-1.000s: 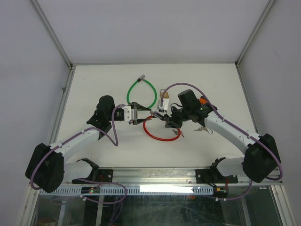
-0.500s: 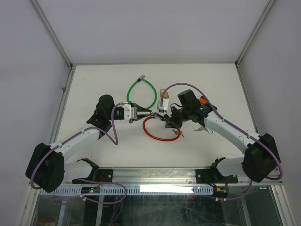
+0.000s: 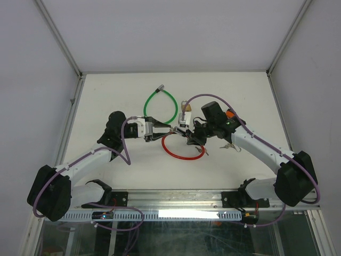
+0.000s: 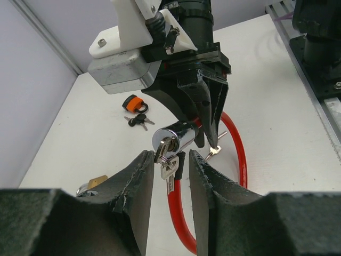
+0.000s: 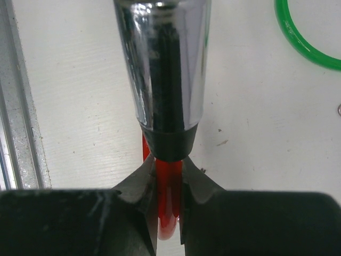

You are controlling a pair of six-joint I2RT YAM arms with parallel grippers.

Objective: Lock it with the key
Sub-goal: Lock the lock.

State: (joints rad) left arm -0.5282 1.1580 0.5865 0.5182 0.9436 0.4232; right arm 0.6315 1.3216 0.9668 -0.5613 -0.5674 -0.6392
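Left tool (image 4: 170, 158) parted, flanking key (image 4: 168, 166) in lock cylinder (image 4: 177, 138); right tool (image 5: 169, 169) clamped on red cable (image 5: 169, 210).

Fingers (image 5: 130, 205) pinch the red cable (image 5: 169, 205) below its chrome lock cylinder (image 5: 162, 64).

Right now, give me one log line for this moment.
left gripper: open, astride key | right gripper: shut on cable lock | key: seated in cable lock

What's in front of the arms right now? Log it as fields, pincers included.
left pincer: open, flanking the key
key: seated in the chrome cylinder
right pincer: shut on the red cable just behind the chrome cylinder
elsewhere: green cable lock, orange padlock, spare keys beside it
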